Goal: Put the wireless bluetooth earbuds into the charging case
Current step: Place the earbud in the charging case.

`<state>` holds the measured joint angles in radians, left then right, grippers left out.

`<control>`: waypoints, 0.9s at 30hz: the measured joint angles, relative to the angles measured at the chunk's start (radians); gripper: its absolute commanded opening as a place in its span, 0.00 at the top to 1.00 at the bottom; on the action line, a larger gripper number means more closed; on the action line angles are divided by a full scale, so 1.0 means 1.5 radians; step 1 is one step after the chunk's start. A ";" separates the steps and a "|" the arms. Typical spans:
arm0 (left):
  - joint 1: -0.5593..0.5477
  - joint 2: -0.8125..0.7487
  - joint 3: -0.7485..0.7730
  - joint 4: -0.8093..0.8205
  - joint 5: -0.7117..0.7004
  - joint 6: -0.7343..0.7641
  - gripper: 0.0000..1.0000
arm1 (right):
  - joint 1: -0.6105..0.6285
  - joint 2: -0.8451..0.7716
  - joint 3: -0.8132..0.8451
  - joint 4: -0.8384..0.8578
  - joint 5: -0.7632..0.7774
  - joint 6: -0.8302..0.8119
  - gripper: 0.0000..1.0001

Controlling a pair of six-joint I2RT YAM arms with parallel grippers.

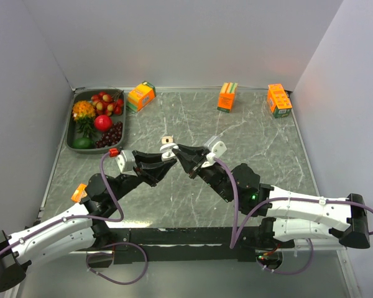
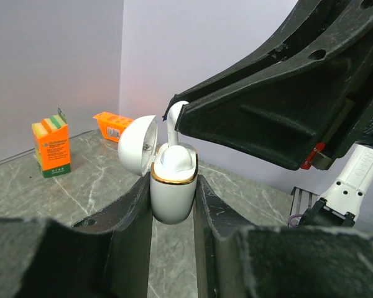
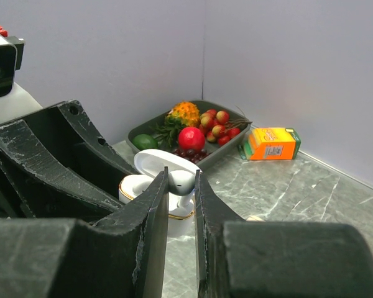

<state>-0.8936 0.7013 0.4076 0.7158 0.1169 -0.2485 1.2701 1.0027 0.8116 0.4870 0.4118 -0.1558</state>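
The left claw (image 1: 170,160) gripped the open white charging case (image 2: 172,197), while the right claw (image 3: 181,189) pinched an earbud (image 2: 173,131) narrowly by its stem at the case's mouth.

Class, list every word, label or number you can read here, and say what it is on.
Nothing reads clearly.
Upright orange carton: label print, too blurred.
Orange carton in right wrist view: print too small.
Charging case, inside lid: small mark, unreadable.
White arm link: dark lettering, blurred.
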 measured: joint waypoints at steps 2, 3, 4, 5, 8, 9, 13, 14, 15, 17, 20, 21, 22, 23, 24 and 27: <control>0.000 0.000 0.000 0.000 0.000 0.000 0.99 | 0.000 0.000 0.000 -0.001 0.000 0.000 1.00; 0.000 0.000 0.000 0.000 0.000 0.000 0.99 | 0.000 0.000 0.000 -0.001 0.000 0.000 1.00; 0.000 0.000 0.000 0.000 0.000 0.000 0.99 | 0.000 0.000 0.000 -0.001 0.000 0.000 1.00; 0.000 0.000 0.000 0.000 0.000 0.000 0.99 | 0.000 0.000 0.000 -0.001 0.000 0.000 1.00; 0.000 0.000 0.000 0.000 0.000 0.000 0.99 | 0.000 0.000 0.000 -0.002 0.000 0.001 0.89; 0.000 0.000 0.000 -0.001 0.000 0.000 0.99 | 0.000 0.000 0.000 -0.002 0.001 0.001 0.85; 0.000 0.000 0.000 -0.003 0.000 0.000 0.99 | 0.000 0.000 0.001 -0.010 0.005 0.001 0.79; 0.000 0.000 0.000 -0.004 0.000 0.000 0.99 | 0.000 0.000 0.001 -0.011 0.006 0.001 0.78; 0.000 0.000 0.000 -0.004 0.000 0.000 0.99 | 0.000 0.000 0.001 -0.012 0.006 0.001 0.76; 0.000 0.000 0.000 -0.006 0.000 0.000 0.99 | 0.000 0.000 0.003 -0.017 0.006 0.001 0.72; 0.000 0.001 0.000 -0.007 0.000 0.000 0.99 | 0.000 0.000 0.005 -0.023 0.006 0.002 0.65; 0.000 0.001 0.000 -0.007 -0.001 0.000 0.99 | 0.000 0.000 0.005 -0.024 0.007 0.003 0.63; 0.000 0.001 0.000 -0.007 -0.001 0.000 0.99 | 0.000 0.000 0.005 -0.028 0.008 0.004 0.60; 0.000 0.000 0.000 -0.006 -0.001 0.000 0.99 | 0.000 0.000 0.005 -0.032 0.009 0.004 0.59; 0.000 0.000 0.000 -0.004 -0.001 0.000 0.99 | 0.000 0.000 0.006 -0.039 0.009 0.004 0.58; 0.000 0.001 0.000 -0.004 -0.003 0.000 0.99 | 0.000 0.000 0.010 -0.049 0.010 0.005 0.55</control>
<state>-0.8936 0.7021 0.4076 0.7105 0.1127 -0.2481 1.2705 1.0027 0.8265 0.4141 0.4263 -0.1486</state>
